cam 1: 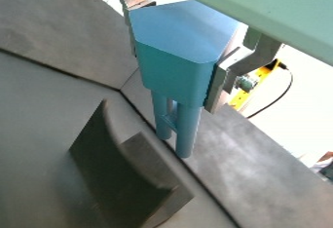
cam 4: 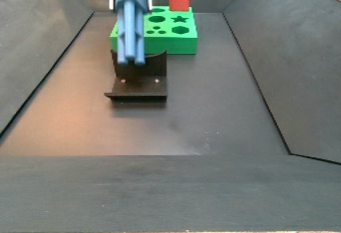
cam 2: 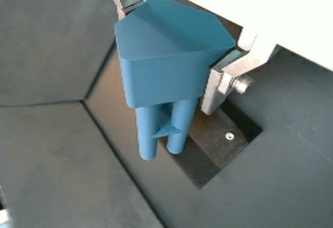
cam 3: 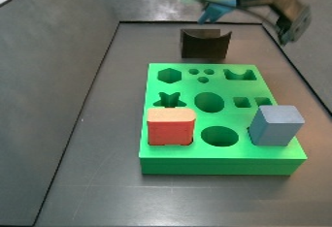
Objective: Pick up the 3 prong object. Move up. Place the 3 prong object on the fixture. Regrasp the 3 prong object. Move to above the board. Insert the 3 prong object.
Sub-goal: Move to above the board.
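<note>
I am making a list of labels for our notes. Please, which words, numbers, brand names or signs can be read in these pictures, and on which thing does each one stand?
None: no text can be read on the board, the fixture, the 3 prong object or the hand that holds it above the fixture.

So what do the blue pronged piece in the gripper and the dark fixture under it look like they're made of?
The 3 prong object, held in the gripper above the fixture, looks like matte moulded plastic: uniform steel blue, soft sheen. The fixture seems dull dark plastic or coated metal; I can't tell which. The fingers look like bare silver metal.
</note>
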Robot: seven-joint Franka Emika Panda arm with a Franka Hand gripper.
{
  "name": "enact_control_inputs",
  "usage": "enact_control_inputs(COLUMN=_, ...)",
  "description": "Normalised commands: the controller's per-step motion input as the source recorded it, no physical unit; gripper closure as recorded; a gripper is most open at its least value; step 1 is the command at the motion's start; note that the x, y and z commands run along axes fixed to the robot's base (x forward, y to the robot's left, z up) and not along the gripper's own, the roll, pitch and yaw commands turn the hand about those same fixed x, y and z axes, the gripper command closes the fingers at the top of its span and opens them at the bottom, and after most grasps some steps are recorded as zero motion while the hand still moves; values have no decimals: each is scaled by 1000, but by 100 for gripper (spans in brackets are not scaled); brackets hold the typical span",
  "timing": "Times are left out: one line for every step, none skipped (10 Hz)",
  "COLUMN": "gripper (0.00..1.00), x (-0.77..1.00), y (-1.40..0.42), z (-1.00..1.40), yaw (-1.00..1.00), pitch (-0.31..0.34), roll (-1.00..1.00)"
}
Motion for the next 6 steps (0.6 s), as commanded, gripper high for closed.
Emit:
enact_control_inputs(gripper=100, x=-19, y=-82, z=1000, yaw=-137, pitch=-46, roll=-39)
enact_control_inputs(gripper=100, x=-24, y=-76, z=1000, yaw=-144, pitch=-15, roll=-43)
enact_control_inputs(gripper=100, x=-34, y=-64, z=1000, yaw=-128, pitch=52, roll=-51)
enact_control_inputs(gripper=100, x=-37, y=-57, z=1000, yaw=-113, pitch=75, roll=-53)
enact_control_inputs(gripper=100, x=-44, y=-47, z=1000, yaw=-66, pitch=111, roll=-55)
enact_control_inputs(gripper=100, x=-47, y=-44, z=1000, yaw=-45, pitch=120, roll=-55)
